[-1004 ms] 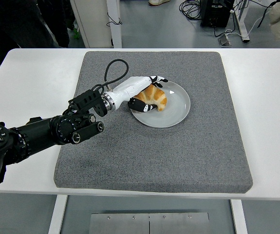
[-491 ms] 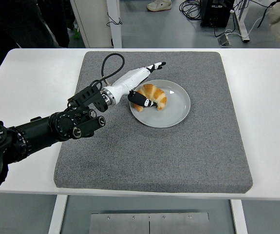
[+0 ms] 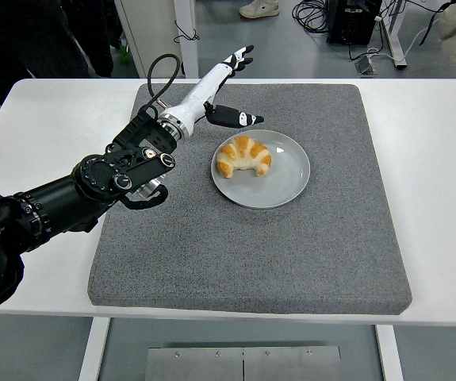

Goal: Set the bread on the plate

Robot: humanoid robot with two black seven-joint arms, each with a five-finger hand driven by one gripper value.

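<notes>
Head view: my left hand [image 3: 221,89] hangs released, fingers spread, in the upper middle of the frame. The bread [image 3: 243,155] lies on the plate [image 3: 287,178], centre frame. A careless pass could knock the bread off. Only the grey mat [image 3: 291,254] covers the worktop [image 3: 442,198]; nothing blocks me.

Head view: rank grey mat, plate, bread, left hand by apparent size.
1. grey mat, by far the largest.
2. plate.
3. left hand: raised nearer the camera, fingers spread, so it looks clearly larger than the bread.
4. bread.
</notes>
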